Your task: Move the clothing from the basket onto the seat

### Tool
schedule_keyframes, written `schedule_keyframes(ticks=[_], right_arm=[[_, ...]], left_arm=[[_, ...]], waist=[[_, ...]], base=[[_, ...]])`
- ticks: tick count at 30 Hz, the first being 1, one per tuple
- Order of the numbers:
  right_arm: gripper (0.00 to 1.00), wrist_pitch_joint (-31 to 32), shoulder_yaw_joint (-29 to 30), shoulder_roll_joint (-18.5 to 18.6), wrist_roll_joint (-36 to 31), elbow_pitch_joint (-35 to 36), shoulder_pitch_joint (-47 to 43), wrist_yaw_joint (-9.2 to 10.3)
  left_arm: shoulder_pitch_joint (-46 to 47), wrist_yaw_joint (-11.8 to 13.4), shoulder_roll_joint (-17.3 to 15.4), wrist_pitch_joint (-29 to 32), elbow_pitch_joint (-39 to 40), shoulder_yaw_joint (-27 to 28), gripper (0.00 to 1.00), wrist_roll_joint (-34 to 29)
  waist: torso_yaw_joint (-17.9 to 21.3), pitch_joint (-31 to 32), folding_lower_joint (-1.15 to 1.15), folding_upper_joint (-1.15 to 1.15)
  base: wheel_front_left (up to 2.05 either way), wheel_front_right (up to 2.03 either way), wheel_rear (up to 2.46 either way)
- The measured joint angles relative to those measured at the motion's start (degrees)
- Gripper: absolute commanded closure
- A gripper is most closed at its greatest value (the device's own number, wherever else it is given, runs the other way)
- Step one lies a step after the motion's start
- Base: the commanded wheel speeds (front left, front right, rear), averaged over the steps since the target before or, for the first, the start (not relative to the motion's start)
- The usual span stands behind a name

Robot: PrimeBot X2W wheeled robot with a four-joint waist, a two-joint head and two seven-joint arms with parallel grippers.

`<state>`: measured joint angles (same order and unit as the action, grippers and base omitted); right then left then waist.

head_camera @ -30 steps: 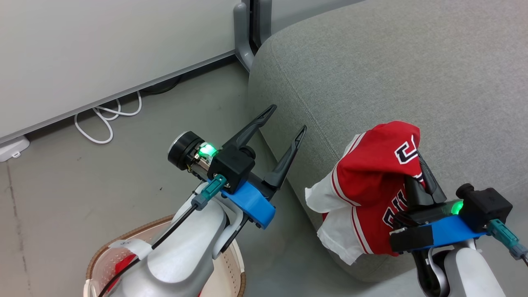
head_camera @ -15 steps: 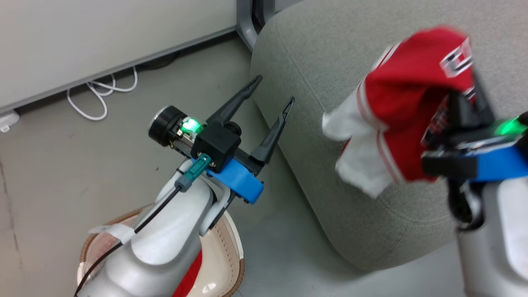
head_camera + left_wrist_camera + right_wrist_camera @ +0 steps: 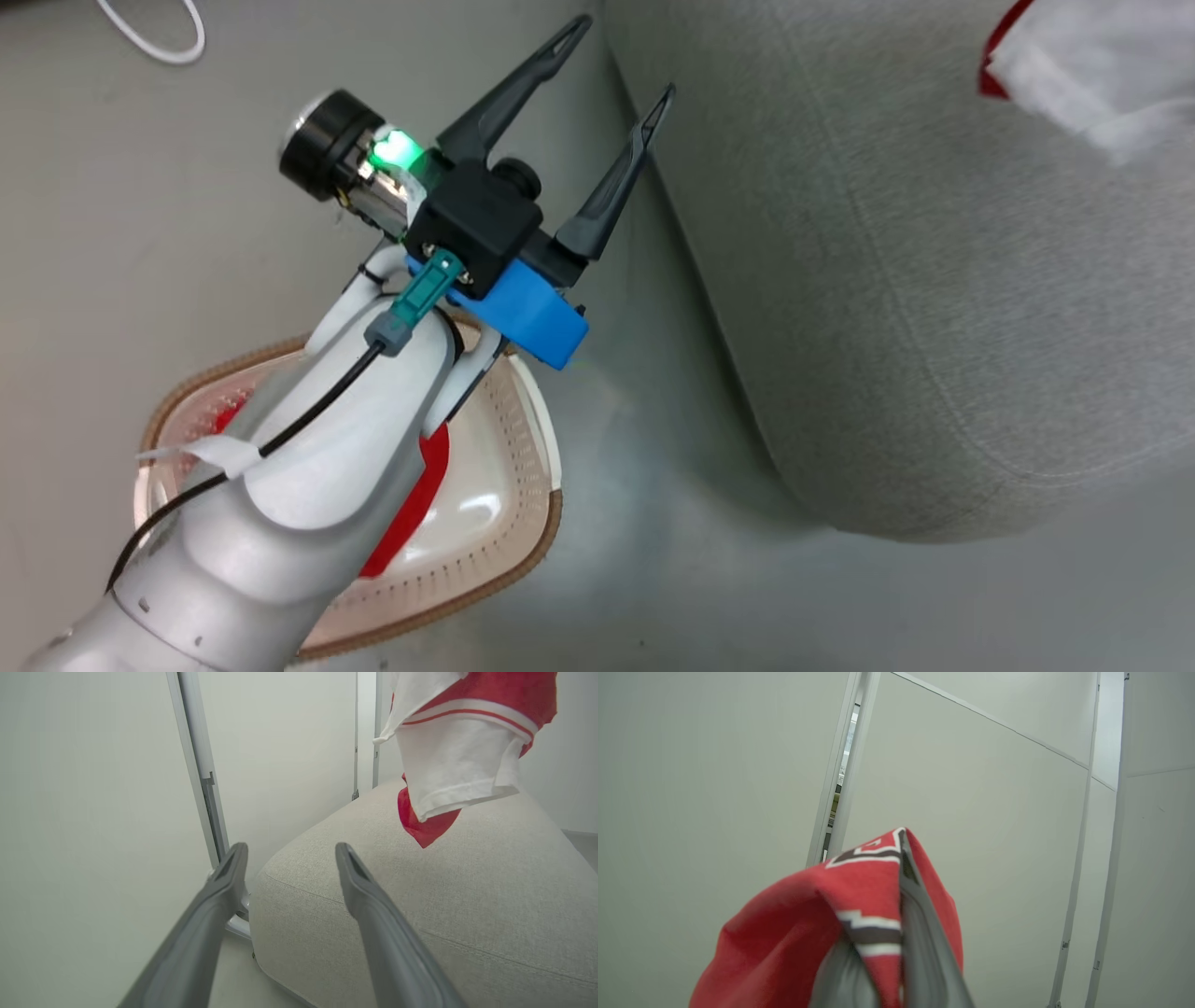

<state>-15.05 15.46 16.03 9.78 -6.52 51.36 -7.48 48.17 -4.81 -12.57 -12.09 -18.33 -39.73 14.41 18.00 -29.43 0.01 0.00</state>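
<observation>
My left gripper [image 3: 627,58] is open and holds nothing, hanging over the floor between the basket [image 3: 523,560] and the seat [image 3: 934,308]. In the basket lies a red garment [image 3: 411,513], mostly hidden under my left forearm. My right gripper [image 3: 896,858] is shut on the other red garment [image 3: 794,933], whose black white-edged letters show beside the fingers [image 3: 920,933]. That garment [image 3: 460,756] hangs in the air above the seat [image 3: 420,896] in the left wrist view. Its white trim [image 3: 1092,65] shows at the head view's top right.
A white cable loop [image 3: 149,28] lies on the grey floor at the top left. White wall panels with metal posts [image 3: 201,770] stand behind the seat. Open floor [image 3: 653,560] lies between basket and seat.
My right gripper has lifted the lettered garment up and away over the seat, mostly out of the head view's frame. The head camera has tilted down, showing more of the basket.
</observation>
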Motion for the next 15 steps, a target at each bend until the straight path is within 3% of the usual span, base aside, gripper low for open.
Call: schedule_keyframes(ticks=[5,15], right_arm=[[1.0,0.01,2.47,5.33,0.96,-8.17,7.44,0.0],[1.0,0.02,6.35,6.02,0.73,-23.06,10.96,0.0]], left_arm=[[2.28,0.05,-0.92,1.1,1.48,-0.46,0.0,-1.2],[3.82,0.22,-2.24,2.02,2.88,-1.36,0.0,-2.27]], waist=[[-1.38,-6.06,0.0,0.0],[-3.07,-14.49,0.01,0.0]], base=[[0.0,0.0,0.0],[0.0,0.0,0.0]])
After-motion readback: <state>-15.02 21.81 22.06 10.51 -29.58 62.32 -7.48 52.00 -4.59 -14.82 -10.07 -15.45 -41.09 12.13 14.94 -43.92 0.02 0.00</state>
